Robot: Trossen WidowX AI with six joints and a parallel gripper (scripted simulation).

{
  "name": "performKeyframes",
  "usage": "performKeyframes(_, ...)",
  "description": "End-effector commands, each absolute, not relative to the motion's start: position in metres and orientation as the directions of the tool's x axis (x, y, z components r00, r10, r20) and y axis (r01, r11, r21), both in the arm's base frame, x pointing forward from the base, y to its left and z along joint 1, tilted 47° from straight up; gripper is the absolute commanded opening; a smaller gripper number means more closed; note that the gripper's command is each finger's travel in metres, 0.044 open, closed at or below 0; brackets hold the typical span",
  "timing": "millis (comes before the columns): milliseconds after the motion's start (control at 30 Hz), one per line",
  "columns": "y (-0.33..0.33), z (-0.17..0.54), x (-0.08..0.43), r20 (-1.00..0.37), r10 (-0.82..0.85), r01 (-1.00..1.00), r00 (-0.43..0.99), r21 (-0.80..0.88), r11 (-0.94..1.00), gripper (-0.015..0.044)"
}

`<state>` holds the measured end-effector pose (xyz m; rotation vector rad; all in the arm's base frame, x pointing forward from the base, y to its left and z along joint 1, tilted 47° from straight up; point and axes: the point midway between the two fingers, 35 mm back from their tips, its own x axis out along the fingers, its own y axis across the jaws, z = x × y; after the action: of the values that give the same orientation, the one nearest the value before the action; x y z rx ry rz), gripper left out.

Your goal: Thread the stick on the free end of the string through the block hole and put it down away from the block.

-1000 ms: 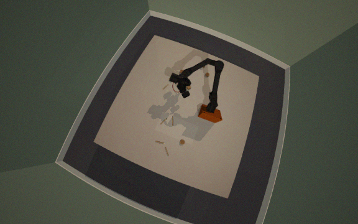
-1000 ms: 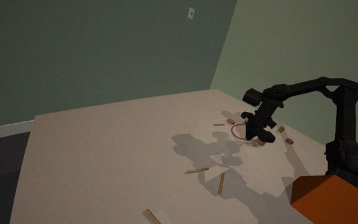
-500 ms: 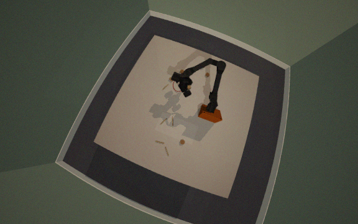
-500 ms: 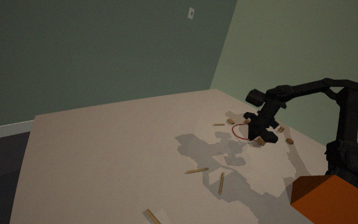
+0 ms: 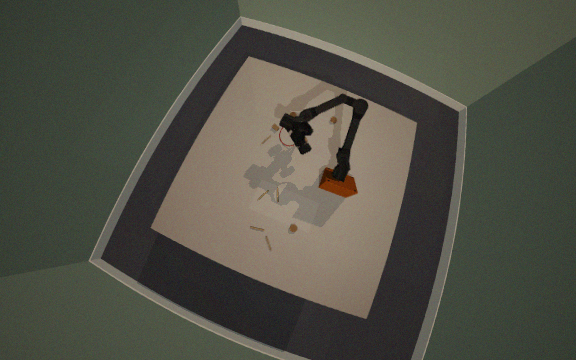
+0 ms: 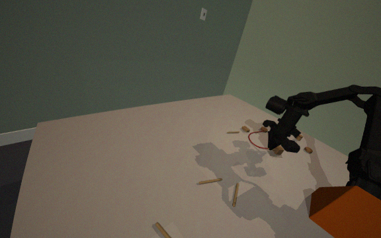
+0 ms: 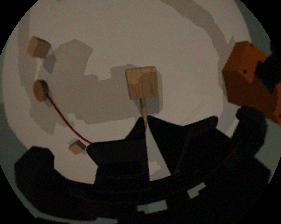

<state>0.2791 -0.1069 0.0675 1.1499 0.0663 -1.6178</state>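
Observation:
My gripper is shut on the thin wooden stick, just above the table. The wooden block stands on the table right ahead of the fingertips. The stick runs from the fingertips to the block's near side, where its front part goes out of sight, apparently in the hole. No tip shows beyond the far side. The red string curves from the round wooden button to the fingertips, on the gripper's side of the block.
A small wooden piece and a cube lie near the button. A round piece lies away from the block. Loose sticks lie elsewhere. The orange base is to one side.

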Motion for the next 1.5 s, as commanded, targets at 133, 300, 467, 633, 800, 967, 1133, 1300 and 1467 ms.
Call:
performKeyframes(133,-0.114,0.072,0.269,-0.692,-0.720,0.777,0.061,0.486,-0.401,0.0000)
performKeyframes(300,-0.118,0.076,0.264,-0.692,-0.720,0.777,0.061,0.486,-0.401,0.0000)
performKeyframes(467,-0.119,0.077,0.263,-0.692,-0.720,0.777,0.062,0.486,-0.401,0.0000)
performKeyframes(633,-0.118,0.078,0.267,-0.689,-0.722,0.772,0.066,0.494,-0.401,0.0122)
performKeyframes(800,-0.100,0.093,0.268,-0.694,-0.717,0.772,0.066,0.491,-0.404,0.0122)
performKeyframes(967,-0.060,0.133,0.262,-0.692,-0.719,0.772,0.066,0.492,-0.402,0.0122)
performKeyframes(1133,-0.060,0.133,0.262,-0.692,-0.719,0.772,0.066,0.492,-0.402,0.0122)
performKeyframes(1300,-0.063,0.130,0.262,-0.693,-0.718,0.859,0.070,0.408,-0.310,0.0122)
performKeyframes(1467,-0.068,0.135,0.257,-0.692,-0.719,0.996,0.067,0.090,0.007,0.0122)
